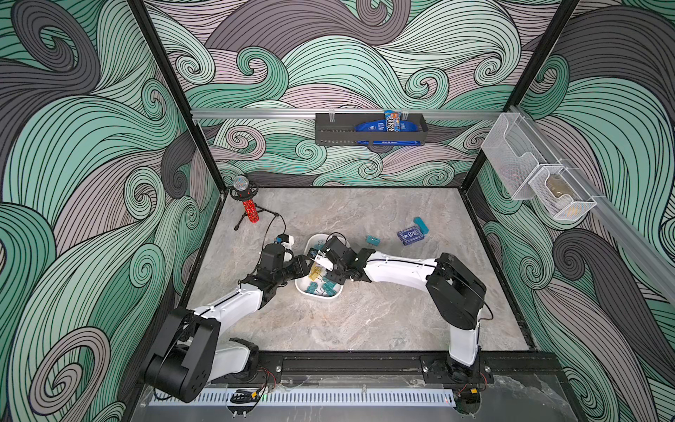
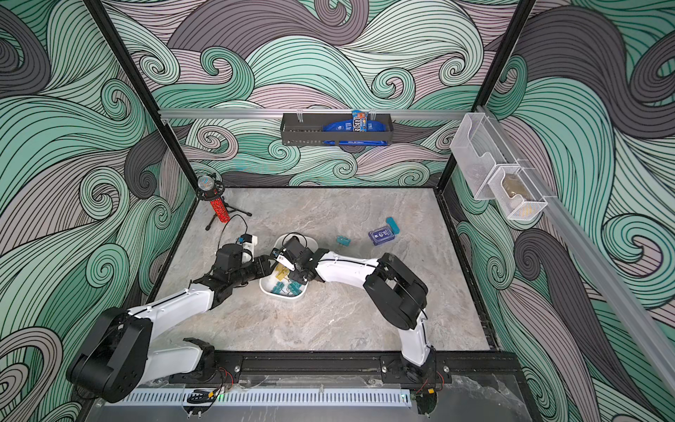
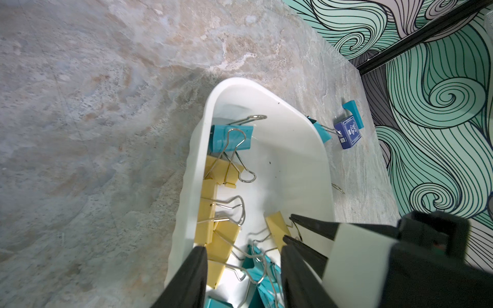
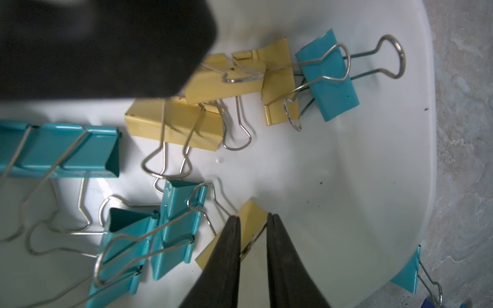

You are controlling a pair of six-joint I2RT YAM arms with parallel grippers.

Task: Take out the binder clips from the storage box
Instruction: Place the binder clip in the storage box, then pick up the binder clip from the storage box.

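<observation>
At the near rail, the left arm and right arm lean in to meet over the box, which sits just left of centre on the marbled surface. Teal and yellow clips lie heaped inside it, mostly in its near half, their wire handles tangled. The left claw hangs at the box's left rim with its fingers well apart, one over the wall and one above the clips, pinching nothing that shows. The right claw is down in the box, fingers narrow. They flank the edge and wire handle of a yellow clip lying on the box floor, but whether it is pinched cannot be told. One teal clip lies on the surface just right of the box's far end. Farther right, a blue card box and a teal block sit side by side.
</observation>
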